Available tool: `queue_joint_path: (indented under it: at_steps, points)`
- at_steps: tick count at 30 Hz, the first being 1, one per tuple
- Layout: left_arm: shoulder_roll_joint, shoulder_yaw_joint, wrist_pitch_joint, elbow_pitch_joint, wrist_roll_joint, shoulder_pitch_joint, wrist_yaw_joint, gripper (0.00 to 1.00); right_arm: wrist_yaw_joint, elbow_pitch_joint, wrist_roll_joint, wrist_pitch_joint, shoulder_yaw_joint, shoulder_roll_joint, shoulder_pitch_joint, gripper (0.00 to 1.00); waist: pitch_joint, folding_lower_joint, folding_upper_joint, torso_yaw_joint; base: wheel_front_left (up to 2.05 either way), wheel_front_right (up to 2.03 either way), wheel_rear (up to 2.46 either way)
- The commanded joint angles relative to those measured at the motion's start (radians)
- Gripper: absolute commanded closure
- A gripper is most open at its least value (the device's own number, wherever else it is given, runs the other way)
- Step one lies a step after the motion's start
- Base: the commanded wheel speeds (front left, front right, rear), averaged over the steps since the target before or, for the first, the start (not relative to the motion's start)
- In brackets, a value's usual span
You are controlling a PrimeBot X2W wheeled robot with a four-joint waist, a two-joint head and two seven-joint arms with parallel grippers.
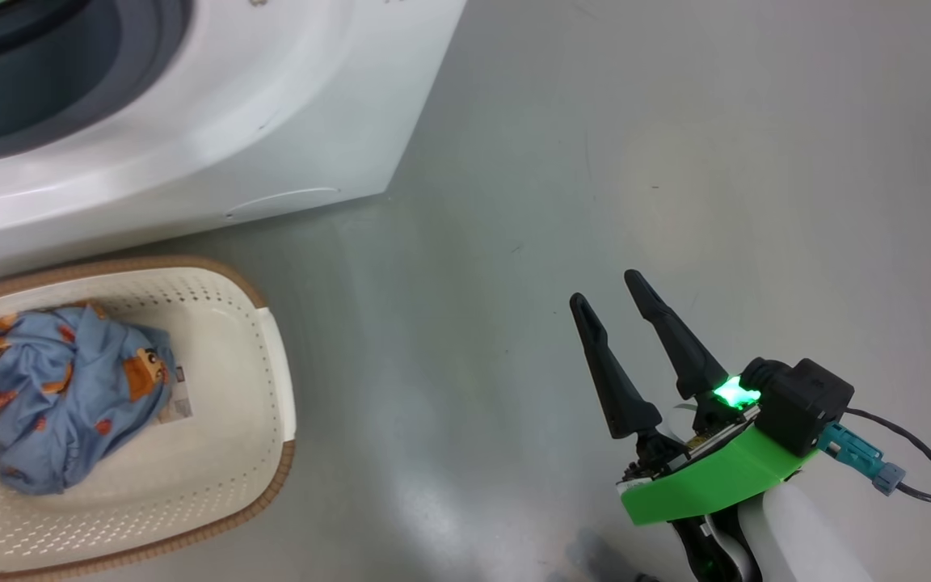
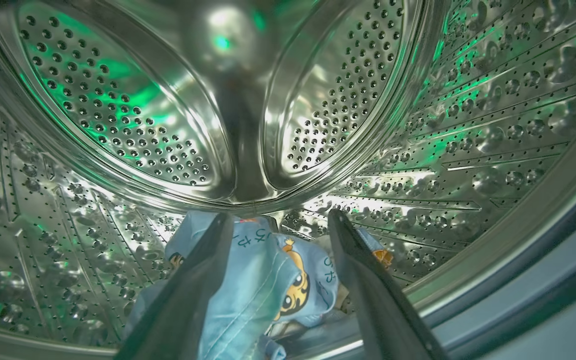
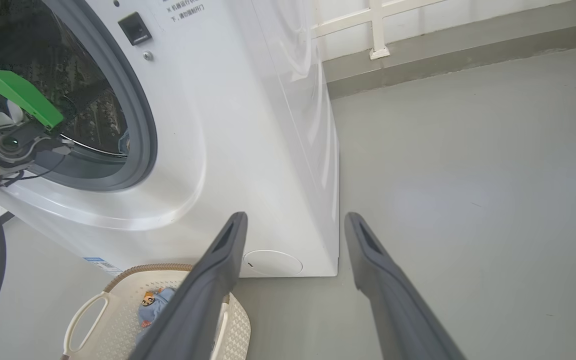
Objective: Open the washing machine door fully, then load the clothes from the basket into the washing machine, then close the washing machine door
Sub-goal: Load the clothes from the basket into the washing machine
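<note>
My left fingers point(image 2: 193, 290), lower centre: apart inside drum point(image 2: 118, 100), cartoon-print garment point(image 2: 268, 280) loose between them, where the load belongs. My right fingers point(image 1: 611, 388), lower right: apart, idle. Basket point(image 1: 280, 380), lower left: blue bundle point(image 1: 69, 388) awaiting loading.

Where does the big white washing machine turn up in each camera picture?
Head view: big white boxy washing machine, top left.
Left wrist view: inside it, steel perforated drum on every side.
Right wrist view: the washing machine, left half.
Shared landmark: grey-blue rubber gasket ringing its opening.
</note>
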Motion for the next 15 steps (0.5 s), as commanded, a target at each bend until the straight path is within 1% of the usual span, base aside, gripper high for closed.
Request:
queue_joint_path:
  at_steps: [1,7,8,9,15]
  points:
    - [0.035,0.012,-0.005,-0.025,0.005,0.002,-0.003,0.0,0.002,-0.018,-0.002,-0.005,0.011,0.0,-0.005,0.0,-0.006,0.0,0.0,0.013,0.0,0.0,0.0]
    - [-0.005,0.05,-0.005,-0.037,0.018,0.042,-0.003,0.0,0.002,-0.02,-0.007,-0.005,0.0,-0.006,-0.008,0.0,-0.016,0.0,0.0,0.04,0.0,0.0,0.0]
    - [-0.005,0.05,-0.005,-0.037,0.018,0.042,-0.003,0.0,0.002,-0.02,-0.007,-0.005,0.0,-0.006,-0.008,0.0,-0.016,0.0,0.0,0.04,0.0,0.0,0.0]
    - [-0.024,0.065,-0.005,-0.052,0.025,0.06,-0.003,0.0,0.002,-0.021,-0.007,-0.005,-0.006,-0.01,-0.01,0.0,-0.021,0.0,0.0,0.05,0.0,0.0,0.0]
    - [-0.066,0.108,-0.005,-0.095,0.072,0.119,-0.003,0.0,0.002,-0.022,-0.009,-0.005,-0.025,-0.021,-0.011,0.0,-0.032,0.0,0.0,0.076,0.0,0.0,0.0]
